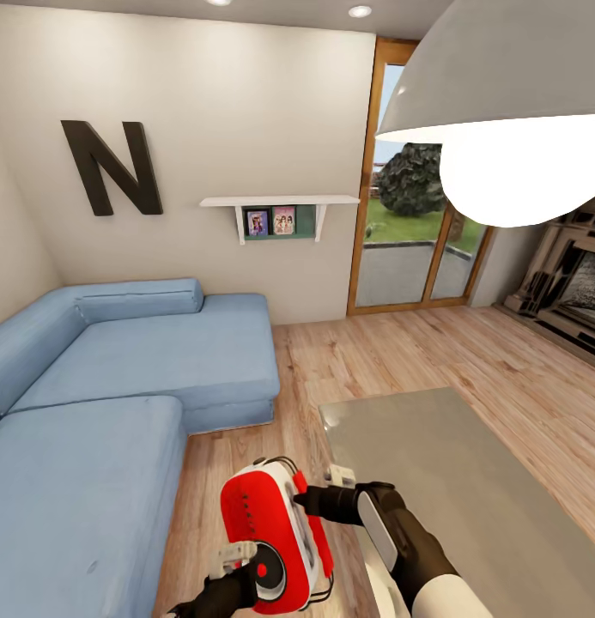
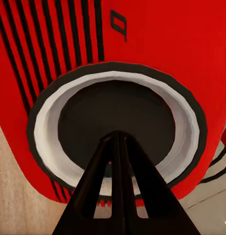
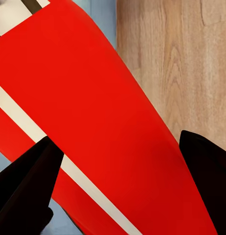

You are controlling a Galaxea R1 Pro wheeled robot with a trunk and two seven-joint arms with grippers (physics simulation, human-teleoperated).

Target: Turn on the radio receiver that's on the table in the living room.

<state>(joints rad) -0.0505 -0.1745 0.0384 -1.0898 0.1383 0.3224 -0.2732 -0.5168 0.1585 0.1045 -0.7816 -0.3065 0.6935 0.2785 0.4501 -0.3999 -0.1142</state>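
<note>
I hold the radio (image 1: 271, 536) up off the table (image 1: 469, 489), over the floor (image 1: 237, 481) beside the sofa (image 1: 91, 446) — my right gripper (image 1: 307, 498) clamped on its side, fingers (image 3: 30, 186) straddling the red body. My left gripper (image 2: 118, 142) sits at the dial (image 2: 118, 127) — fingers closed together, tips touching it.

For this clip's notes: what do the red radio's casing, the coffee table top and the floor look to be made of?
Small red portable radio with white trim: looks like moulded plastic, going by its uniform saturated colour, rounded corners and soft sheen.
Low rectangular grey-beige coffee table: a smooth, glossy slab with faint reflections, perhaps lacquer or glass; the render leaves it open.
Light plank floor: wood or wood-look laminate, with visible grain and board seams.
</note>
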